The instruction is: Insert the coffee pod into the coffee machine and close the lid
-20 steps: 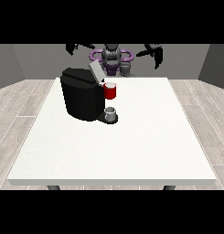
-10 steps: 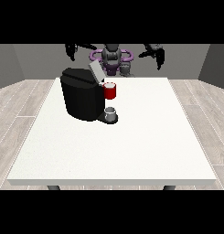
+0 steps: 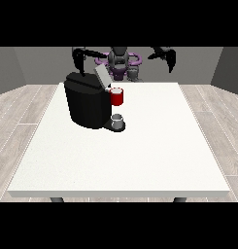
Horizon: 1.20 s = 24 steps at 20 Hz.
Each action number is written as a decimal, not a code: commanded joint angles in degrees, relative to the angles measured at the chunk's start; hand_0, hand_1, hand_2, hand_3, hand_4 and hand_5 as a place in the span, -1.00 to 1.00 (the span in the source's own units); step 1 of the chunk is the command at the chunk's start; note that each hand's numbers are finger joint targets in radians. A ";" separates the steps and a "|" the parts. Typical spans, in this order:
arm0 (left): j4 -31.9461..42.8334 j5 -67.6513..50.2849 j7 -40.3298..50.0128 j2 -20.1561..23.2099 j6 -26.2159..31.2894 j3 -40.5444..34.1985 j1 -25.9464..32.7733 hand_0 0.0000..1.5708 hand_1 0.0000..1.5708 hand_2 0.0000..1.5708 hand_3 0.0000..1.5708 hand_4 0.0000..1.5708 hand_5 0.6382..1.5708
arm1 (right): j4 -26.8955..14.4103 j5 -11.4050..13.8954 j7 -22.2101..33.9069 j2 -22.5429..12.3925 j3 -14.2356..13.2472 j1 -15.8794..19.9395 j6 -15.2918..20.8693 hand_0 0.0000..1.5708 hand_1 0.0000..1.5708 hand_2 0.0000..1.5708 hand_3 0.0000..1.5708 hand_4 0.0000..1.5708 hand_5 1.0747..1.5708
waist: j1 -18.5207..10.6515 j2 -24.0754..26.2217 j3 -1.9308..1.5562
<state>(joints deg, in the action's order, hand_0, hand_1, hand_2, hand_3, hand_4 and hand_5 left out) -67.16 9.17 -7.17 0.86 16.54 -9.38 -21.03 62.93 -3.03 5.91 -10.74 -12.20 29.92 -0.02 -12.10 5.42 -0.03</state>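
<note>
The black coffee machine [image 3: 86, 104] stands on the left half of the white table [image 3: 140, 155], and its grey lid [image 3: 101, 76] is tilted up open. A red thing at the machine [image 3: 117, 96] sits at its front under the lid. A small grey thing [image 3: 133, 73] stands at the table's far edge by the robot's torso; I cannot tell whether it is the pod. The hand at the view's left [image 3: 79, 62] hangs above and behind the machine. The hand at the view's right [image 3: 168, 59] is raised beyond the far right edge. Neither hand holds anything that I can see.
A grey cup-like thing [image 3: 117, 120] rests on the machine's base below the red thing. The robot's torso [image 3: 119, 61] is behind the far edge. The table's front edge lies close to the camera.
The hand at the view's left has dropped a little. The hand at the view's right and the machine look unchanged.
</note>
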 commanded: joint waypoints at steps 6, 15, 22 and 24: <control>-10.19 -2.59 0.79 1.49 0.98 1.72 5.82 -1.00 -1.00 -1.00 -1.00 -0.52 1.00 | -3.55 1.13 -2.84 1.89 2.55 3.66 0.41 -1.00 -1.00 -1.00 -1.00 -1.00 1.00 | 0.23 -4.87 0.02; -12.42 -2.22 1.13 3.85 -2.35 0.66 7.17 -1.00 -1.00 -1.00 -1.00 -0.58 1.00 | -4.37 3.22 -0.86 3.43 5.98 9.61 1.13 -1.00 -1.00 -1.00 -1.00 -1.00 1.00 | 2.79 -6.77 0.03; -11.12 -3.84 0.44 5.06 -2.18 -0.44 7.29 -1.00 -1.00 -1.00 -1.00 -0.56 1.00 | -4.54 4.49 -1.81 3.58 7.89 12.35 -0.15 -1.00 -1.00 -1.00 -1.00 -0.75 1.00 | 3.75 -8.35 0.04; -12.47 -1.24 1.31 2.73 -4.82 2.15 7.85 -1.00 -1.00 -1.00 -1.00 -0.54 1.00 | -5.70 4.06 -1.94 1.80 6.90 14.64 -1.37 -1.00 -1.00 -1.00 -1.00 -0.79 1.00 | 2.39 -9.35 0.03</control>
<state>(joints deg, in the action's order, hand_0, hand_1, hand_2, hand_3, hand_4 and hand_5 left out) -79.31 6.85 -6.18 4.87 13.14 -8.68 -13.84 57.90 -0.06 4.26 -9.43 -6.88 41.79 -0.70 -8.63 -3.23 -0.10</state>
